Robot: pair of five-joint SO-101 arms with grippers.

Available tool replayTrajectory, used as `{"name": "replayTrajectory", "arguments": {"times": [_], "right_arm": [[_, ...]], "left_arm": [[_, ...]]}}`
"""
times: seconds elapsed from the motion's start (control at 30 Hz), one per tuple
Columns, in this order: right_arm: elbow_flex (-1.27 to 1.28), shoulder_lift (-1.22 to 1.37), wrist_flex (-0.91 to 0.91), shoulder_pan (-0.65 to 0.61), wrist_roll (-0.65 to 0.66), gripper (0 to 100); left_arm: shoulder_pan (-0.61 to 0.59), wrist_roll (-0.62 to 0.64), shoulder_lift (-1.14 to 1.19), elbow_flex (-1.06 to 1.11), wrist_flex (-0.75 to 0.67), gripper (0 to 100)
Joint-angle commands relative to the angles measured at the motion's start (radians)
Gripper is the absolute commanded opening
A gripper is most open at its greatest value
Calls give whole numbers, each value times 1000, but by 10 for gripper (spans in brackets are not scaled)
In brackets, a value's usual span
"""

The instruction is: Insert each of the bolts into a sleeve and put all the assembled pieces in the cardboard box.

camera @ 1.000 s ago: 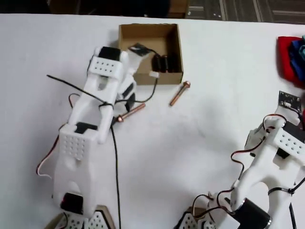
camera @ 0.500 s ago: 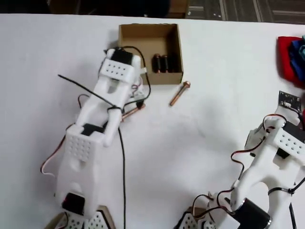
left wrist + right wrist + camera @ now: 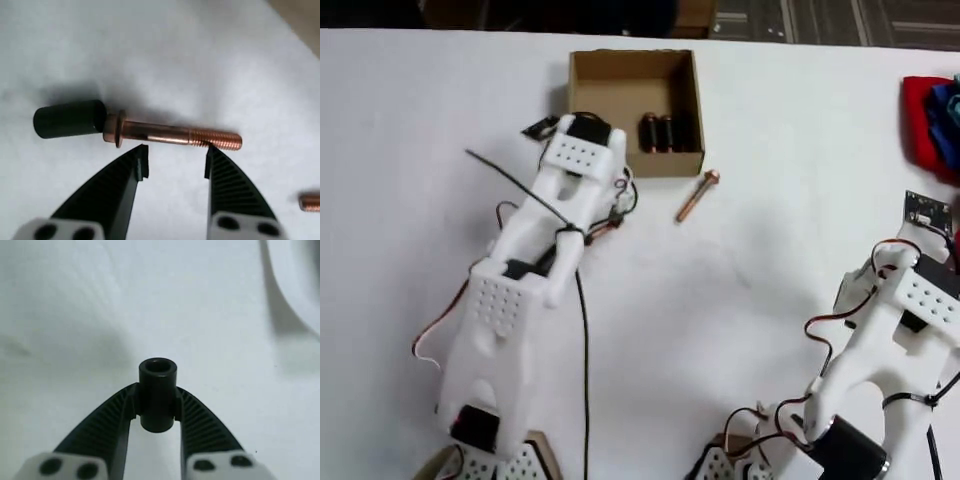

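- Left arm has shifted a little toward the frame's right. Its wrist now sits over the table (image 3: 740, 330), just below the box's lower left corner.
- Two assembled pieces (image 3: 657, 132) lie side by side inside the box, on its right side, upper centre of frame.
- Left gripper (image 3: 175, 160): jaws apart, nothing held, tips just short of a copper bolt (image 3: 172, 137) lying flat on the table.
- A black sleeve (image 3: 67, 120) lies in line with that bolt, touching its head.
- A loose bolt (image 3: 695, 196) lies on the table just below the box's lower right corner, apart from it.
- Right gripper (image 3: 156, 401): clamped on a second sleeve (image 3: 158, 371), with its open bore facing the wrist camera. The right arm sits at lower right of frame.
- A red cloth (image 3: 925, 110) lies at the right edge, well apart from the box.
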Motion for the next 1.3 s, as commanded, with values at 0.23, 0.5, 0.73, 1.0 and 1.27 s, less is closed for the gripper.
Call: {"name": "replayTrajectory", "arguments": {"times": [0.23, 0.5, 0.73, 1.0, 1.27], "right_arm": [[-48, -1, -7, -12, 2, 22], [-48, -1, -7, -12, 2, 22], [-49, -1, -7, -12, 2, 22], [-49, -1, -8, -12, 2, 22], [-49, -1, -4, -7, 2, 22]], "left_arm": [[-68, 11, 49, 2, -92, 203], [-63, 9, 57, -84, -80, 203], [-32, 5, 54, -128, 57, 203], [-25, 9, 57, -125, 49, 203], [-44, -282, 72, -133, 25, 200]]}}
